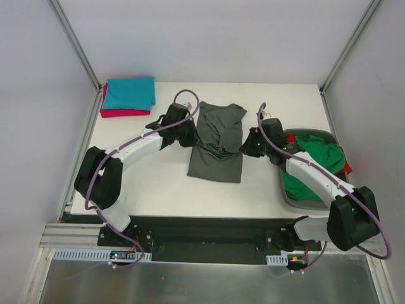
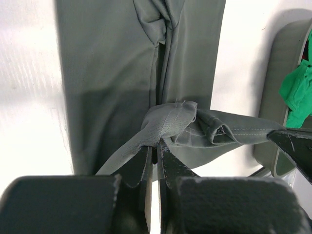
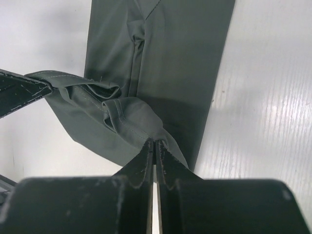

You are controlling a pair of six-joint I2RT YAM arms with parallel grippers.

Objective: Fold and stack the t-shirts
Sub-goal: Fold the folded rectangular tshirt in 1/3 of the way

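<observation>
A grey t-shirt (image 1: 217, 143) lies lengthwise on the white table, its middle raised and bunched between the two grippers. My left gripper (image 1: 188, 135) is shut on the shirt's left edge, seen pinched at the fingertips in the left wrist view (image 2: 157, 146). My right gripper (image 1: 249, 145) is shut on the shirt's right edge, also pinched in the right wrist view (image 3: 154, 143). The grey t-shirt hangs between them in the left wrist view (image 2: 122, 63) and the right wrist view (image 3: 161, 53). A folded teal t-shirt (image 1: 130, 93) lies on a folded red one (image 1: 123, 113) at the far left corner.
A grey bin (image 1: 292, 197) at the right holds a green t-shirt (image 1: 323, 158) and a red garment (image 1: 345, 161). The bin also shows in the left wrist view (image 2: 273, 97). Metal frame posts (image 1: 73, 38) stand at the table's far corners.
</observation>
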